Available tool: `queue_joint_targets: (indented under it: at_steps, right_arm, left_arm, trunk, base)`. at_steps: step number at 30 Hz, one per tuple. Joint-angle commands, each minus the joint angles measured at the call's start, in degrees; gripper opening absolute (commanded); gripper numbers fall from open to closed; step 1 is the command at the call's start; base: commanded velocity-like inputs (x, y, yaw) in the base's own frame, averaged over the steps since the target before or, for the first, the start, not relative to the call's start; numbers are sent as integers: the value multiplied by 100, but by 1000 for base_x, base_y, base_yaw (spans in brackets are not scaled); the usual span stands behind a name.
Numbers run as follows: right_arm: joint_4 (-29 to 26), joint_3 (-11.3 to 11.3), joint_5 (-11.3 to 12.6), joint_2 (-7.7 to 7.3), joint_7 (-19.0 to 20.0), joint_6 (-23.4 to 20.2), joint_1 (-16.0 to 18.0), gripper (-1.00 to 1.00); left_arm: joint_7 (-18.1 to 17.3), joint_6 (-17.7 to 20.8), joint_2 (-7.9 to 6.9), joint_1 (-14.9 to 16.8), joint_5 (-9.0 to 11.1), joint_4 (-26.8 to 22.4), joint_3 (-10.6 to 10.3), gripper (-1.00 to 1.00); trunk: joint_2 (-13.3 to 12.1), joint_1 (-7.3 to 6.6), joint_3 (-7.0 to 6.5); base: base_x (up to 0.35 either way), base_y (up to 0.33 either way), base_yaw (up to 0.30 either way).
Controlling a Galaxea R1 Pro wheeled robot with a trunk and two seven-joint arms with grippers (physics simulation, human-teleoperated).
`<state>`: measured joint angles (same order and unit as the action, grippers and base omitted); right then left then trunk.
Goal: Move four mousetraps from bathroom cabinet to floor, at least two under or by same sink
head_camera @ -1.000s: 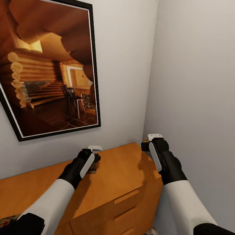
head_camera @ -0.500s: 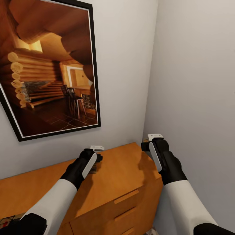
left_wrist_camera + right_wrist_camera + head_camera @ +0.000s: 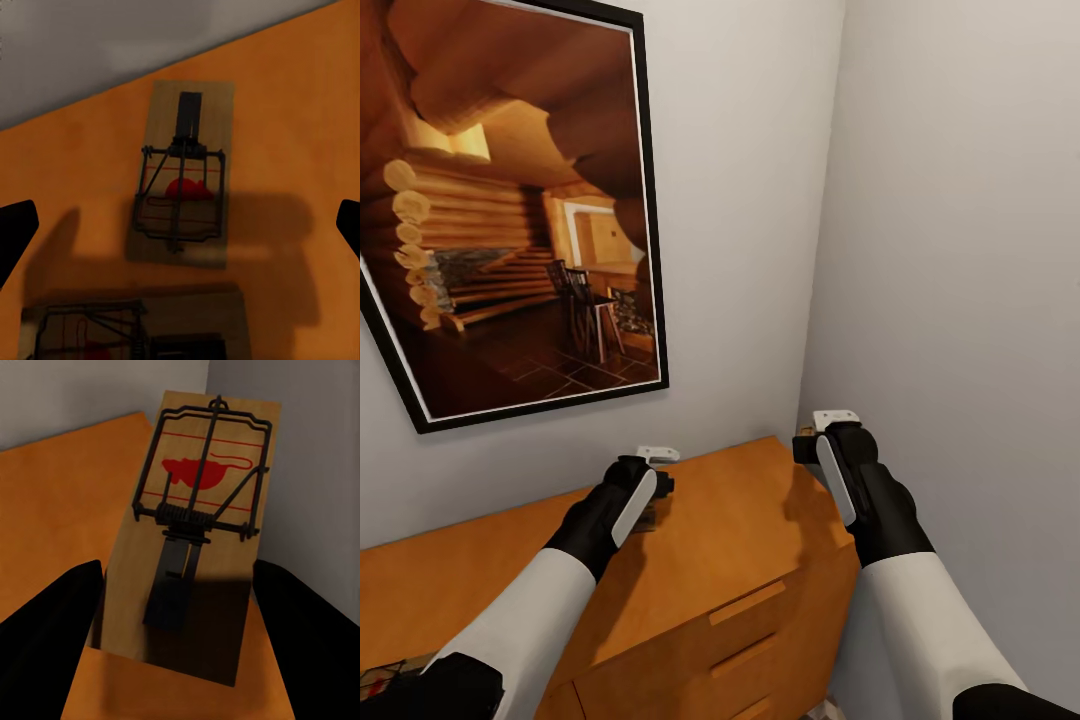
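1. Right gripper (image 3: 822, 432) holds a mousetrap (image 3: 196, 529) between its fingers, lifted at the cabinet's (image 3: 750, 520) far right corner.
2. Left gripper (image 3: 655, 470) hangs spread wide over a second mousetrap (image 3: 182, 178) lying flat on the cabinet top; a third mousetrap (image 3: 127, 330) sits just beside it.
3. I'm in the pickup step. Next I'd lower the left, straddle the trap, and close.
4. Behind: framed picture (image 3: 510, 210) on the wall.

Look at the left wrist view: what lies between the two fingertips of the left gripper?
A mousetrap lies flat on the cabinet top, midway between the left gripper's fingertips, untouched. A second mousetrap lies nearer the camera.
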<state>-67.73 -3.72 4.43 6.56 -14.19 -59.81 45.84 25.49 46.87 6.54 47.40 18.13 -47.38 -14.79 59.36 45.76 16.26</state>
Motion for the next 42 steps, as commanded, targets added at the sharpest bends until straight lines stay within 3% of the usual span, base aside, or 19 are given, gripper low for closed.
queue_joint_targets:
  at_steps: [1,42]
  right_arm:
    - [-4,-6,49,0,-49,-19,5,-100]
    - [5,-6,49,-5,-49,-19,5,-100]
  left_arm:
    - [56,10,-5,5,58,-8,-15,100]
    - [58,-20,-2,4,69,-79,-33,100]
  trunk:
    - [5,1,8]
    - [5,1,8]
  base:
    - [0,0,0]
    - [34,0,0]
